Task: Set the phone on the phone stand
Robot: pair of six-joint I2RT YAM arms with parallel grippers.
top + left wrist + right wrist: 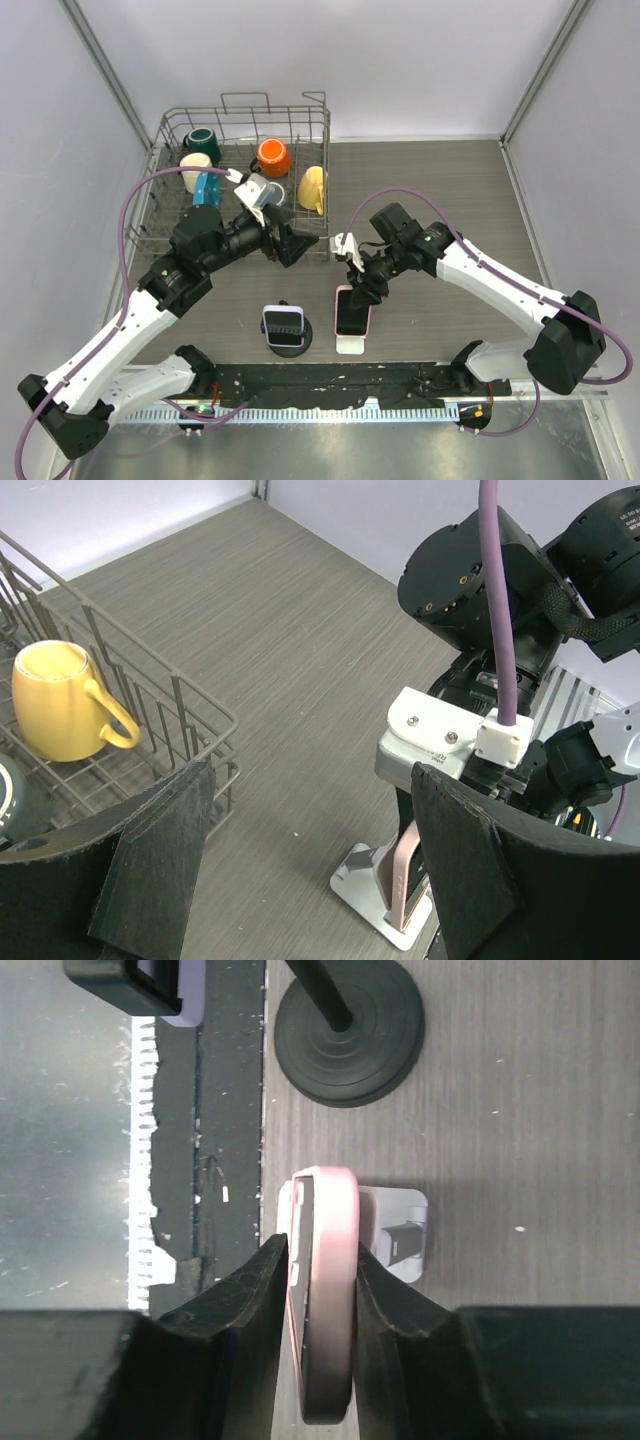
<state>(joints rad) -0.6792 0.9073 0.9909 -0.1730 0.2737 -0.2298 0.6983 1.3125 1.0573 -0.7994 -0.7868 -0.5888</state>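
The pink-cased phone (352, 311) stands upright on edge against the white phone stand (350, 345), just in front of the arms' bases. In the right wrist view the phone (328, 1290) sits between my black fingers, with the phone stand (400, 1240) behind it. My right gripper (320, 1245) (362, 292) is opening around the phone. My left gripper (290, 245) hovers beside the dish rack. It is open and empty (312, 770), and it looks down on the phone (403, 875) and the phone stand (365, 885).
A wire dish rack (245, 110) at the back left holds several mugs, among them a yellow mug (312, 188) (60, 700) and an orange mug (272, 155). A second phone on a black round stand (284, 325) stands to the left of the pink one; its base (350, 1030) is close by.
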